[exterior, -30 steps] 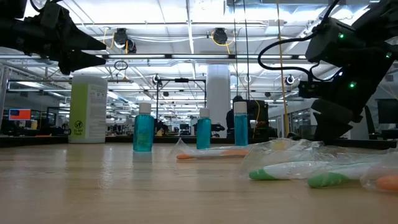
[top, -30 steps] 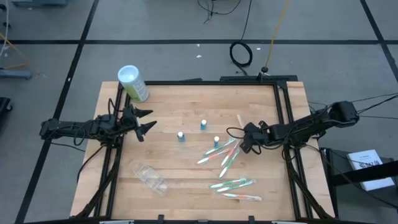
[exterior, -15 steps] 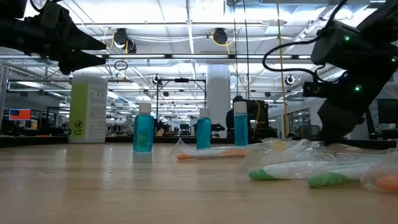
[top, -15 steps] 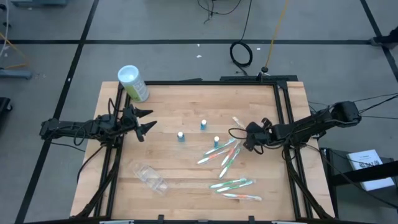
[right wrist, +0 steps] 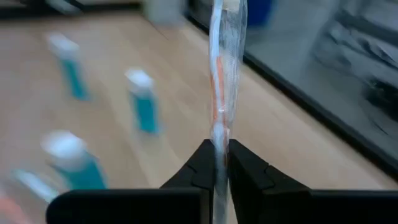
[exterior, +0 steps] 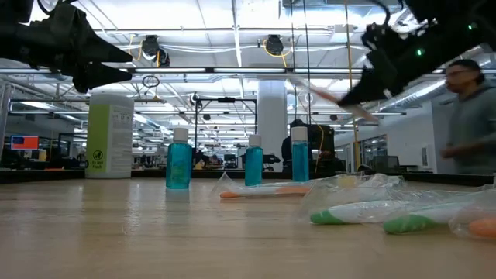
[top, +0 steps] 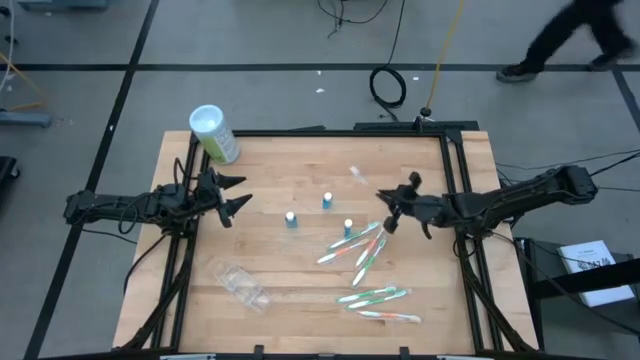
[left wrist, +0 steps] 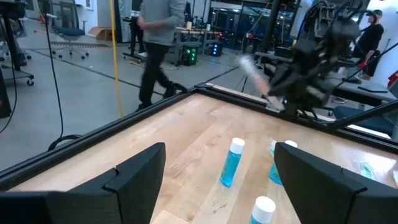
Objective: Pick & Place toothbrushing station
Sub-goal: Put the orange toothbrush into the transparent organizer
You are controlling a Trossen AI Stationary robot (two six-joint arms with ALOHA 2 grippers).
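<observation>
Orange-accented, plastic-wrapped white toothbrush (right wrist: 219, 74) is pinched in the right gripper (top: 392, 218), lifted above the table's right middle. Most work looks undone: the other wrapped toothbrushes (top: 362, 250) and three white-capped bottles (top: 326, 200) lie loose, the clear plastic holder (top: 238, 283) apparently unfilled near-left. Left gripper (top: 232, 195) waits, fingers spread.

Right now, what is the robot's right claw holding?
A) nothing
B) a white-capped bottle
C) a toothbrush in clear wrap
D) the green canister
C: the right gripper is shut on a wrapped toothbrush with an orange accent, lifted above the table.
</observation>
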